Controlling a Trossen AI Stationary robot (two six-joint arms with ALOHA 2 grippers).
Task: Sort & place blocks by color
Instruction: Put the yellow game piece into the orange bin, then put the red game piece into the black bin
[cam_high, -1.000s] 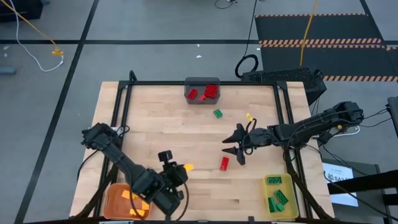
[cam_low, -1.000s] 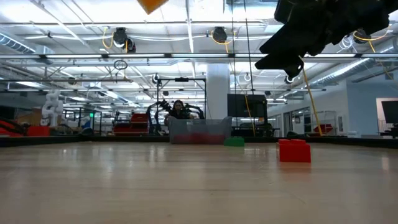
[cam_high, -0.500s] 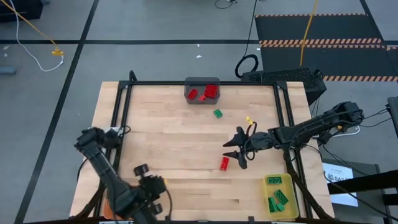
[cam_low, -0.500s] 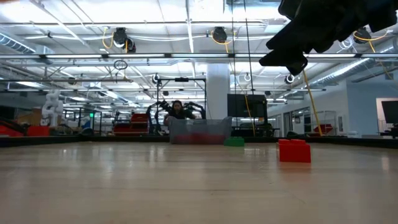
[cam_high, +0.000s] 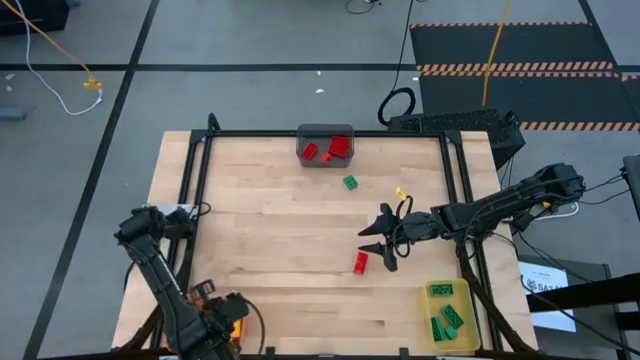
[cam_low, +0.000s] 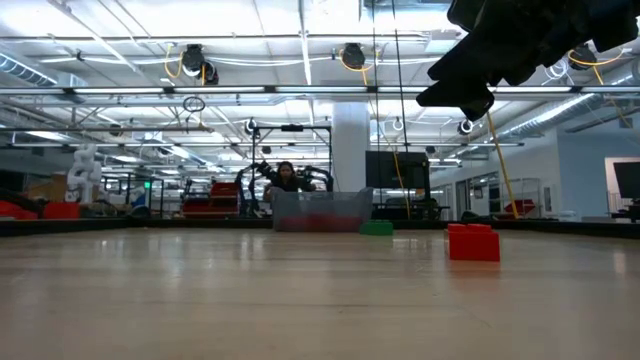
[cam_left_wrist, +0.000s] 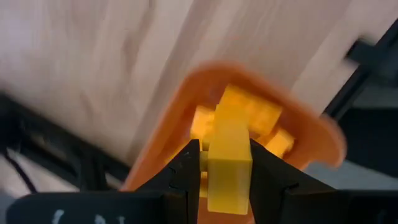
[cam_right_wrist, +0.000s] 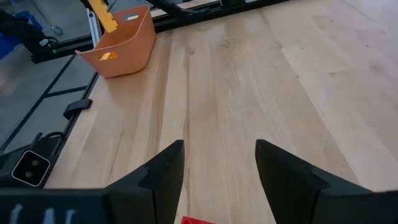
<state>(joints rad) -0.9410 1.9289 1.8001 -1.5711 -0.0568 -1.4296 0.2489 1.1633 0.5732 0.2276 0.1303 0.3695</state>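
Note:
My left gripper (cam_left_wrist: 224, 152) hangs over the orange bin (cam_left_wrist: 180, 134) at the table's near left corner (cam_high: 236, 326), shut on a yellow block (cam_left_wrist: 229, 168). More yellow blocks (cam_left_wrist: 252, 112) lie in that bin. My right gripper (cam_high: 378, 241) hovers open at mid-right, just beyond a red block (cam_high: 361, 262) that lies flat on the table. A green block (cam_high: 350, 182) lies farther back. In the right wrist view the open fingers (cam_right_wrist: 163, 177) frame bare wood, with the red block (cam_right_wrist: 199, 220) at the picture's edge. My left gripper pinches the yellow block by two opposite sides (cam_left_wrist: 211, 163) between its two fingers. The fingers come from above, pointing down. The block is lifted clear above the orange bin's opening, as the right wrist view shows from afar (cam_right_wrist: 102, 17).
A gray bin (cam_high: 325, 147) with red blocks stands at the far edge. A yellow bin (cam_high: 436, 291) holding green blocks sits at the near right corner. A black frame rail (cam_high: 195, 190) runs round the table. Bare wood lies across the middle.
My left gripper has swung toward the table's near left corner with the yellow block, sinking a little and turning until it points down over the orange bin. The block stays in its fingers. My right gripper has kept still.

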